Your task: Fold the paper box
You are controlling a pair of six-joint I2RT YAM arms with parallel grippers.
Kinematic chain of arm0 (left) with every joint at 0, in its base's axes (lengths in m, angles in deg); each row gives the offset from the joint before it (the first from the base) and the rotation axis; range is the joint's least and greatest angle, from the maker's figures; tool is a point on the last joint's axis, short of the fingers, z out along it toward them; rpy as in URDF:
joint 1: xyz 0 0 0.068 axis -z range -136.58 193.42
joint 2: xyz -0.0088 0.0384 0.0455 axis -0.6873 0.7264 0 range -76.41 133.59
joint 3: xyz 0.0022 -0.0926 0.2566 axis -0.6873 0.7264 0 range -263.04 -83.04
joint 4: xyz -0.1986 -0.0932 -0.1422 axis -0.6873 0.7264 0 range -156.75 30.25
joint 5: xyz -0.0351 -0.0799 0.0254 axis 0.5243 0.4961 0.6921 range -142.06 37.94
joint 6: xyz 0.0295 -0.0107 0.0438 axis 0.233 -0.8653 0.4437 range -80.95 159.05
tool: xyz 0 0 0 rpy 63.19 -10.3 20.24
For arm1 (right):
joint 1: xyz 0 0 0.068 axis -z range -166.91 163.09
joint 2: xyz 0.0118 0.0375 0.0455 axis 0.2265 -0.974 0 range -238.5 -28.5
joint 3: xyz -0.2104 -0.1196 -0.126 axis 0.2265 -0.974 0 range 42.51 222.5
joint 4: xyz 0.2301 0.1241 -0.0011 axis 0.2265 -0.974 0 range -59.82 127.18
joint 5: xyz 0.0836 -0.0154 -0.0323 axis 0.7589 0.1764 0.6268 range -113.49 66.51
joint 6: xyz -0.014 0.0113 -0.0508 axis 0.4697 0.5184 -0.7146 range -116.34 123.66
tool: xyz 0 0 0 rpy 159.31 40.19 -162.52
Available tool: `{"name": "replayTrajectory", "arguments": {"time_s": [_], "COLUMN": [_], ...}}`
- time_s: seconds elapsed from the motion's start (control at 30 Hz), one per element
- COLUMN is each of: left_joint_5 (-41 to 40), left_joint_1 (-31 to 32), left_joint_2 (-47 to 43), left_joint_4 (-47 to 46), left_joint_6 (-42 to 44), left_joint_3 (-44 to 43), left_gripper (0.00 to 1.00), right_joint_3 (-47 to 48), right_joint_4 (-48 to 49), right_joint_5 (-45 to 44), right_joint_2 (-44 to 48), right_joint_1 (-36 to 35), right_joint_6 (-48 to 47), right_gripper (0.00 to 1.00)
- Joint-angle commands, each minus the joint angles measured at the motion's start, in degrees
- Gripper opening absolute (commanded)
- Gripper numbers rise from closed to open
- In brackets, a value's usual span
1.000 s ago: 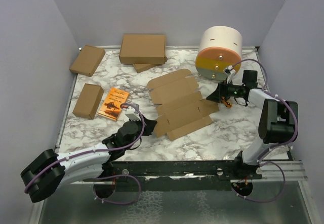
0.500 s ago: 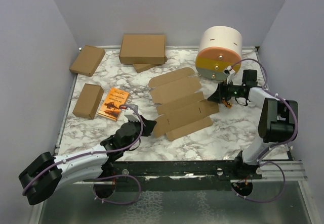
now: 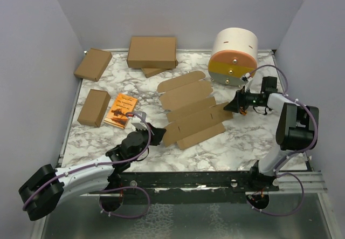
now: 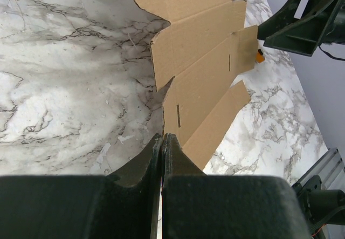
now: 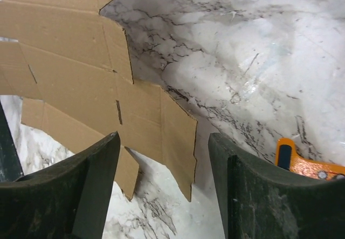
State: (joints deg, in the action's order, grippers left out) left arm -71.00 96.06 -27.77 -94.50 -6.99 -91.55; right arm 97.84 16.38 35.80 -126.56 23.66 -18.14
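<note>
The paper box [image 3: 191,109] lies as a flat notched brown sheet in the middle of the table. My left gripper [image 3: 159,133] is shut, its tips [image 4: 163,136] right at the sheet's near left edge [image 4: 199,82]; the edge is pinched between the fingers. My right gripper [image 3: 233,105] is open at the sheet's right end. In the right wrist view a slotted flap [image 5: 161,120] pokes into the gap between the two fingers [image 5: 99,158], raised a little off the marble and touching neither.
A white and orange drum [image 3: 233,55] stands at the back right. A small orange tool [image 5: 302,163] lies beside my right fingers. Closed brown cartons [image 3: 152,52] [image 3: 93,64] [image 3: 94,107] and an orange booklet [image 3: 121,109] sit at the back and left.
My right gripper has narrowed a little and shifted slightly right, and the sheet's right flap has risen. My left arm has crept slightly toward the sheet.
</note>
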Motion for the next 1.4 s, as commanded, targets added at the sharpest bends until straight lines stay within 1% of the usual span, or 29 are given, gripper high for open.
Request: {"name": "replayTrajectory", "arguments": {"time_s": [0.0,0.1,0.3,0.43,0.53,0.6,0.63,0.7,0.8,0.83,0.87,0.9,1.03,1.1,1.2,1.3,1.37], "left_joint_5": [-0.7,-0.4,-0.3,-0.1,-0.3,-0.2,-0.2,-0.2,-0.2,0.6,2.2,3.5,5.9,9.9,21.5,34.4,40.6], "left_joint_1": [0.4,0.4,0.4,0.5,0.5,0.5,0.5,0.4,0.1,0.0,-0.1,-0.2,-1.2,-3.1,-9.1,-14.7,-17.6], "left_joint_2": [-0.4,0.0,0.6,1.6,2.3,2.4,2.3,1.4,-1.8,-3.1,-4.2,-5.0,-5.7,-4.0,1.5,7.0,10.4], "left_joint_4": [-1.8,-2.2,-3.3,-4.7,-6.1,-6.9,-6.5,-4.4,2.3,4.1,5.4,6.9,16.3,19.2,21.4,18.9,17.3], "left_joint_6": [1.0,1.1,1.0,0.7,-1.2,-2.1,-2.5,-2.8,-2.0,-0.6,1.9,4.5,14.3,18.9,20.7,20.7,21.4], "left_joint_3": [0.4,0.3,0.4,0.6,0.7,0.7,0.5,-0.2,-2.2,-3.1,-4.3,-5.7,-15.2,-20.3,-28.1,-32.7,-35.3], "left_gripper": [0.0,0.0,0.0,0.0,0.0,0.0,0.05,0.21,0.54,0.65,0.72,0.77,0.86,0.91,0.91,0.91,0.91], "right_joint_3": [2.0,2.6,3.2,3.6,4.4,4.8,4.9,4.7,4.1,3.9,3.6,3.5,3.4,3.6,3.8,4.1,4.1], "right_joint_4": [-2.4,-3.1,-3.2,-4.5,-6.7,-8.3,-9.0,-9.8,-10.3,-10.2,-10.3,-10.4,-11.2,-12.0,-12.8,-13.8,-14.4], "right_joint_5": [4.7,5.3,5.1,5.8,6.3,6.4,6.4,6.2,6.0,5.9,5.9,6.0,6.5,6.9,7.4,7.7,7.8], "right_joint_2": [-3.2,-4.7,-5.2,-5.2,-4.7,-3.6,-2.8,-0.6,3.5,4.8,5.8,6.6,8.5,8.8,9.1,9.3,9.6], "right_joint_1": [-0.1,-0.1,-0.2,-0.4,-0.4,-0.4,-0.3,-0.3,-0.3,-0.3,-0.3,-0.3,-0.3,-0.3,-0.3,-0.3,-0.3], "right_joint_6": [-1.7,-2.0,-1.7,-3.4,-6.0,-8.4,-9.7,-11.7,-14.0,-14.4,-14.8,-15.4,-16.8,-17.6,-18.4,-19.4,-20.0], "right_gripper": [0.64,0.58,0.42,0.22,0.07,0.01,0.01,0.01,0.01,0.01,0.01,0.01,0.01,0.01,0.01,0.01,0.01]}}
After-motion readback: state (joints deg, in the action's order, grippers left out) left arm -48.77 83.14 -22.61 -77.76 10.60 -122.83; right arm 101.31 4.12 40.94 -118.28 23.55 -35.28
